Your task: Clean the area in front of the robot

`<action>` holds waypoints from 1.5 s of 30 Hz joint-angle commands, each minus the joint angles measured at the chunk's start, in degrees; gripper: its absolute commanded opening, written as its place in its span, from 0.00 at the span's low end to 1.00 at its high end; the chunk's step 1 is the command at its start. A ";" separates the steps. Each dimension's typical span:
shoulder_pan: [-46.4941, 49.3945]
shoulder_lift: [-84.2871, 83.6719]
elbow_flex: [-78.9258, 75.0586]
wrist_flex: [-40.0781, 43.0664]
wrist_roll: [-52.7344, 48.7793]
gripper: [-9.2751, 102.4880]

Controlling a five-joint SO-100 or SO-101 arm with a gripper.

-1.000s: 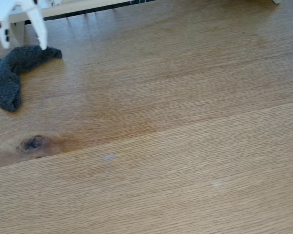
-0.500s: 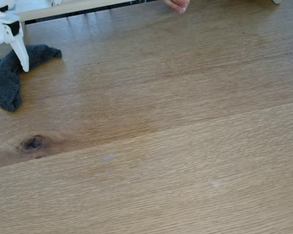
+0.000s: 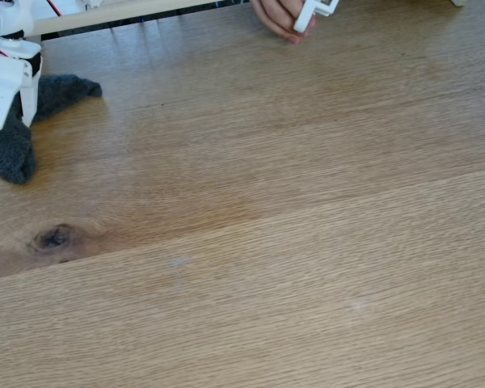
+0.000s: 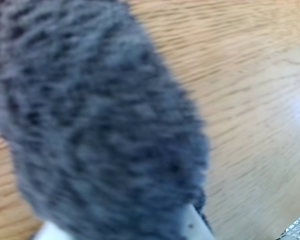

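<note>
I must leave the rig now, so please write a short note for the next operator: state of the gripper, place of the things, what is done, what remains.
Gripper: down on the dark grey sock at the left edge of the fixed view; open or shut cannot be told.
Sock: lying on the oak tabletop, not lifted; it is blurred and very close in the wrist view.
A person's hand holds a small white part at the far edge.
Done: arm reached the sock.
Left: grasp and remove it.

Robot arm (image 3: 8, 77) cut off by fixed view's left edge, covering sock (image 3: 16, 149) middle. Hand (image 3: 281, 16) cropped at top. Sock (image 4: 95, 125) blurred in wrist view; jaw state perhaps unreadable.
</note>
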 commanded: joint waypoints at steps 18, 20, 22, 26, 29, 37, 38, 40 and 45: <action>-26.19 48.69 -1.58 26.89 19.07 0.08; -33.66 54.76 -1.67 30.15 19.78 0.08; -41.22 56.95 -1.67 32.34 21.01 0.08; -54.14 53.79 -1.76 29.79 24.08 0.08; -61.44 47.55 -2.81 23.38 26.89 0.08; -70.05 15.73 -29.79 21.53 37.18 0.08; -70.31 11.51 -34.28 21.88 37.62 0.08; -70.58 3.25 -43.59 21.80 38.23 0.08; -69.17 -13.10 -65.65 22.59 39.11 0.08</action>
